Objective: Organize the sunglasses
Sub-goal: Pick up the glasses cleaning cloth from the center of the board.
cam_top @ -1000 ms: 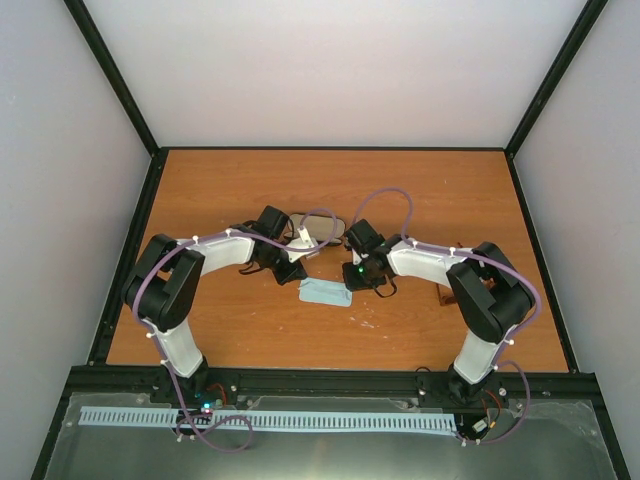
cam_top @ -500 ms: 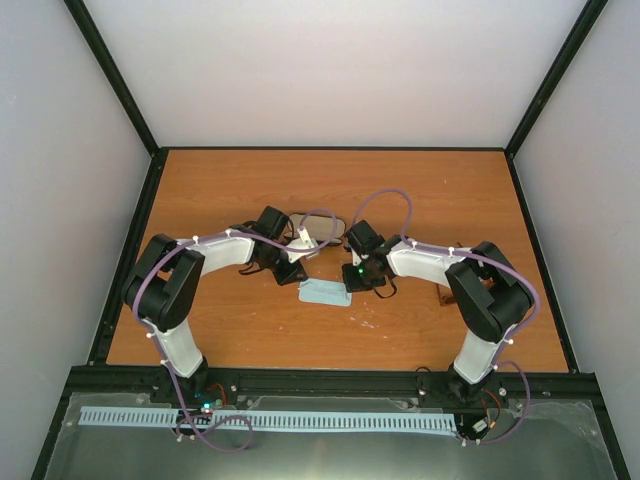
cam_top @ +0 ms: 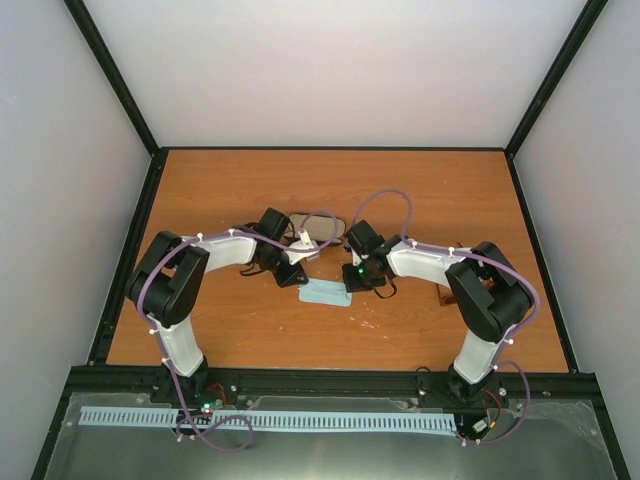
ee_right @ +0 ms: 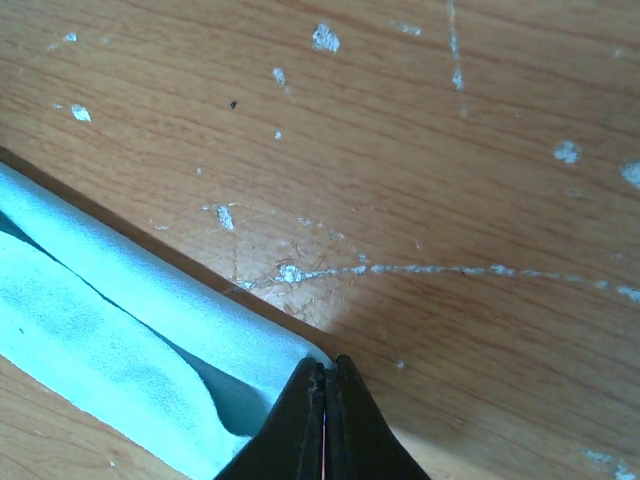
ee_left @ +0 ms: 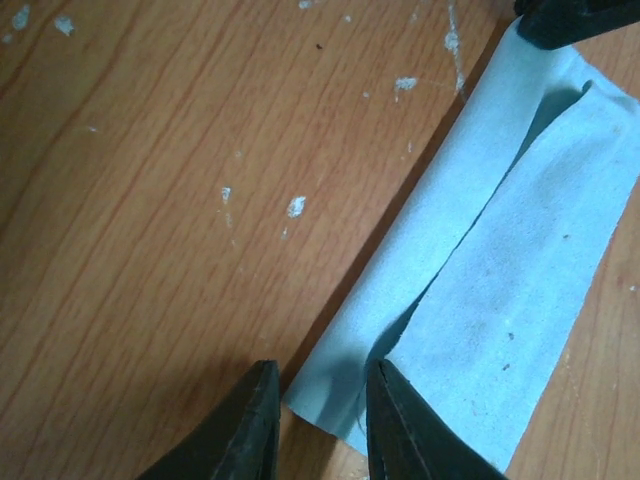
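From above, you have both arms meeting at the middle of the orange-brown wooden surface [cam_top: 230, 185], over the pale blue folded cloth [cam_top: 325, 293]; your left claw [cam_top: 301, 282] is at the cloth's left end and your right claw [cam_top: 351, 288] at its right end. The sunglasses [cam_top: 443, 297] look to be the small brown thing lying on the surface well to the right, half hidden behind your right arm's elbow and touched by neither claw. The black-rimmed beige oblong rounded case [cam_top: 325, 229] lies just beyond the claws. Cables cross it, so you cannot tell whether it is open or what it holds, though the sunglasses are plainly not in it. In your left wrist view the claw is part open and holds nothing, with the cloth's near corner lying in the gap between its dark fingers [ee_left: 258, 425]. In your right wrist view the claw is closed tight, and it appears to pinch the cloth's rolled edge at the corner. The task looks to be in its early stage: only the cloth is being handled, and the sunglasses have yet to be picked up and put away.
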Robot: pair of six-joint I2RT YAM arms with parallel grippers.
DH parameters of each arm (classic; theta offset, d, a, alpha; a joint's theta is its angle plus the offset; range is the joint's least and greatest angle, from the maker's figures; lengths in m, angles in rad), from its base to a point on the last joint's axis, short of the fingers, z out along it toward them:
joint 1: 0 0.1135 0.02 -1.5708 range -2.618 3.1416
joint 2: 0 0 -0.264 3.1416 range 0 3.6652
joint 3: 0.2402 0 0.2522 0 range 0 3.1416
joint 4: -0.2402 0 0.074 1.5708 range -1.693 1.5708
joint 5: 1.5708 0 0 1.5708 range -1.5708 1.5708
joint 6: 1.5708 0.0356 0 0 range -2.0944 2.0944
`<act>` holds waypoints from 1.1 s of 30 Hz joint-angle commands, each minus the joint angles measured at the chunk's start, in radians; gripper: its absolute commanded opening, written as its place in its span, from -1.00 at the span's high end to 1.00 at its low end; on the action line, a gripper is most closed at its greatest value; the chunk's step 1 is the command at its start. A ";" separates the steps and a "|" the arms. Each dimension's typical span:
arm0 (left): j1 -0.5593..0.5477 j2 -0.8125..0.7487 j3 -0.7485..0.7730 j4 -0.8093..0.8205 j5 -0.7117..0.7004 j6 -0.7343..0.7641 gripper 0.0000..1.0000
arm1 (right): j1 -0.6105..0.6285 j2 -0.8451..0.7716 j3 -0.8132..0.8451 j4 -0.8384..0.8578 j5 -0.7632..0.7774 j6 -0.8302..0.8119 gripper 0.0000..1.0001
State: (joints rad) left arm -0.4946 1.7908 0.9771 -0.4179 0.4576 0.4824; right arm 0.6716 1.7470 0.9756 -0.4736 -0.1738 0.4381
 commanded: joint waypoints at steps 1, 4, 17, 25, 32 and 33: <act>0.002 0.028 0.022 -0.011 0.022 0.025 0.49 | 0.000 0.012 -0.017 -0.020 0.017 0.004 0.91; 0.002 0.038 0.022 -0.013 0.018 0.028 0.52 | 0.000 0.009 -0.016 -0.020 0.017 0.005 0.91; 0.002 -0.016 0.022 -0.013 0.043 0.024 0.99 | 0.001 -0.010 0.006 -0.014 0.058 0.011 0.94; 0.002 -0.121 0.028 0.023 0.035 -0.017 0.99 | 0.000 -0.083 0.013 0.020 0.117 0.013 0.94; 0.002 -0.139 0.031 0.024 0.042 -0.029 0.99 | 0.000 -0.144 0.004 0.065 0.144 0.016 0.94; 0.002 -0.138 0.029 0.026 0.043 -0.030 0.99 | 0.001 -0.149 0.002 0.069 0.151 0.017 0.94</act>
State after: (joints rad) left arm -0.4942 1.6669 0.9848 -0.4049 0.4831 0.4721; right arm 0.6727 1.6421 0.9764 -0.4477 -0.0669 0.4450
